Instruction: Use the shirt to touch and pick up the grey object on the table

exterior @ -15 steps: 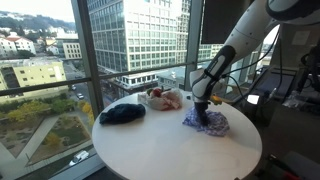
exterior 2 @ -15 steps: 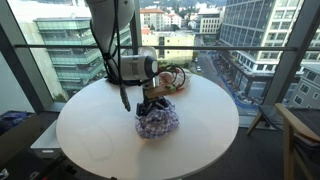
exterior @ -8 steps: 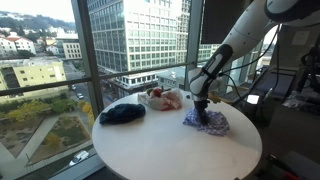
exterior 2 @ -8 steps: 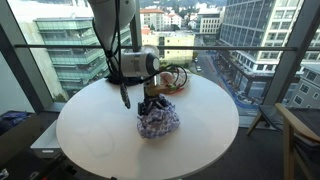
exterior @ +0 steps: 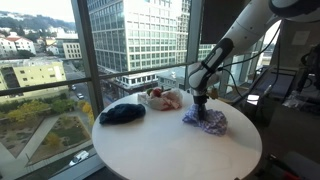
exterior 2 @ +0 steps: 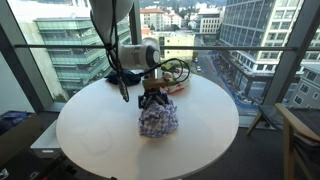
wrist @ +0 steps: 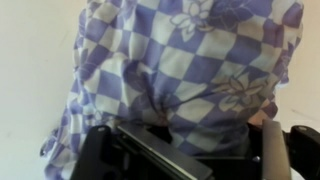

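Here we go: the gripper (exterior: 203, 101) is pinched onto a fold at the top of the purple-and-white checked shirt (exterior: 206, 122), and the cloth stands in a peak beneath it on the round white desk (exterior: 150, 150). The target, by my reading, is the dark grey crumpled object (exterior: 122, 113). It sits well apart, off to the left in an exterior view, with a pale pink bundle (exterior: 165, 98) towards the far edge between them. So the shirt has to carry left across the desk.
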Controlling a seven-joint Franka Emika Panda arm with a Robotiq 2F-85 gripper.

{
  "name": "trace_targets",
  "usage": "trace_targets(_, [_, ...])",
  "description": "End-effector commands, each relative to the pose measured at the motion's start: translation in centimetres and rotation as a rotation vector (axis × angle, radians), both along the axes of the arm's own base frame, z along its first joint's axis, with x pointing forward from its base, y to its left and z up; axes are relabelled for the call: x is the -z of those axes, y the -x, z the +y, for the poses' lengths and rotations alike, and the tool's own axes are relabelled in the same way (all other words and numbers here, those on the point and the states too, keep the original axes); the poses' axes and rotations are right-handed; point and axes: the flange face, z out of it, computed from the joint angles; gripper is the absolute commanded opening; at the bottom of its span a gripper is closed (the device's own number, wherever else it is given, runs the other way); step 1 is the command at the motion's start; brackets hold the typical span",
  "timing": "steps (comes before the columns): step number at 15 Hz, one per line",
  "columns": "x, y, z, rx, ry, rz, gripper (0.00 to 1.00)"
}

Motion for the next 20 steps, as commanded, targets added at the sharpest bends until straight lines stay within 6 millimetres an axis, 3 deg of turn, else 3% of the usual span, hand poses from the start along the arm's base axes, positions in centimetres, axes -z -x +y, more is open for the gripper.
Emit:
trace_targets(1, [-4.8,0.5,1.0,0.119,0.047,-0.06,0.23])
trace_targets(11, [-14.3,3.1,6.2,0.433,0.275,-0.219,0.23])
trace_targets(20, [-23.9,4.8,9.7,0.592,0.323,-0.288,0.23])
